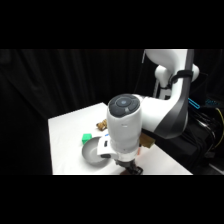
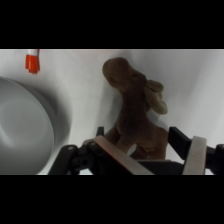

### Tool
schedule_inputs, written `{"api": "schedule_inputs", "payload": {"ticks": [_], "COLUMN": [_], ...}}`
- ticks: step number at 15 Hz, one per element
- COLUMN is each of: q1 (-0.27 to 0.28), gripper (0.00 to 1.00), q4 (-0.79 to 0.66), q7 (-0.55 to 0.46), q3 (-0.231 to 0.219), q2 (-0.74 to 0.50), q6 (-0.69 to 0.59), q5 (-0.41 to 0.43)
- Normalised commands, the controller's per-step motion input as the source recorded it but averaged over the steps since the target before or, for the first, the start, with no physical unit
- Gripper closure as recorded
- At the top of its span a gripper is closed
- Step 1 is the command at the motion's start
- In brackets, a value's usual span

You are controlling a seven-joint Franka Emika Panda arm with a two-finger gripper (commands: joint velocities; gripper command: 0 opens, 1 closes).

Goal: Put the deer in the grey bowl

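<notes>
White table [image 2: 85, 65] holds one deer [image 2: 136, 117] between the open claw [image 2: 150, 157], one grey bowl [image 2: 25, 130] beside.

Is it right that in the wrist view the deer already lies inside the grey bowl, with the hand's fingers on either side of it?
Not quite. The wrist view shows the deer on the white table, beside the grey bowl, not inside it. The bowl looks empty there. The rest holds: the fingers of the hand stand on either side of the deer.
</notes>
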Motion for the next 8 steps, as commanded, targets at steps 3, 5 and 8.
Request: {"api": "schedule_inputs", "payload": {"ticks": [3,5,8], "q1": [0.018,0.008,0.018], "gripper": [0.00,0.00,0.00], "q4": [-0.05,-0.01,0.03], "q7": [0.05,0.01,0.01], "q3": [-0.063,-0.021,-0.013], "q2": [0.15,0.14,0.11], "q6": [0.23,0.18,0.13], "q5": [-0.087,-0.038,-0.022]}}
